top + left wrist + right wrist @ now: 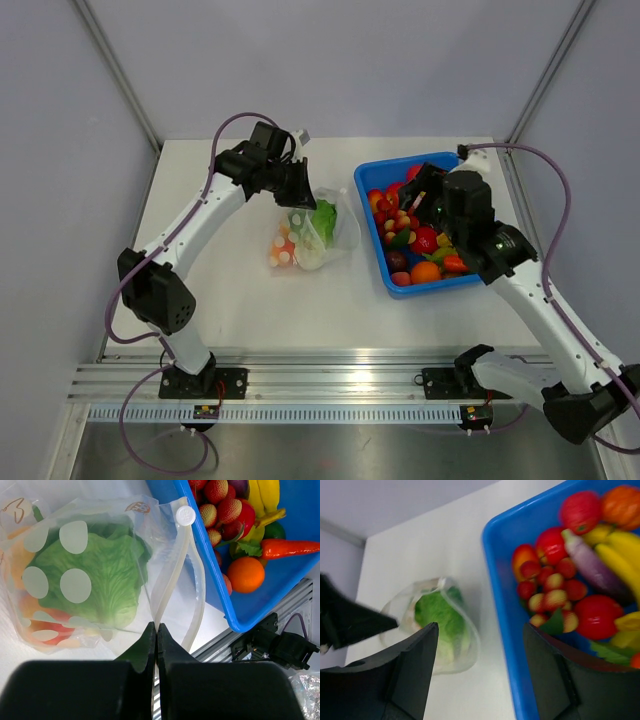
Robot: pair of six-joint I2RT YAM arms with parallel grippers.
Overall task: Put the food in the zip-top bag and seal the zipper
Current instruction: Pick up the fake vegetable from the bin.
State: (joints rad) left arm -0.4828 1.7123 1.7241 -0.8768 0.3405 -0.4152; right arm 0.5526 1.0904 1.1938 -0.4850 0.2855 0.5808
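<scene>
The clear dotted zip-top bag [318,238] lies on the table left of the blue tray [373,235]. It holds the green lettuce [95,580] and some orange and red pieces [47,630]. Its mouth stands open, and the white zipper strip [172,575] loops toward the tray. My left gripper [156,628] is shut on one lip of the zipper strip. It also shows in the top view [302,192]. My right gripper [480,627] is open and empty, hovering over the tray's left wall [505,605]. The purple eggplant [597,567] and several red, orange and yellow pieces lie in the tray.
The tray [222,600] sits close beside the bag's mouth. A metal rail [330,380] runs along the table's near edge. Grey walls enclose the back and both sides.
</scene>
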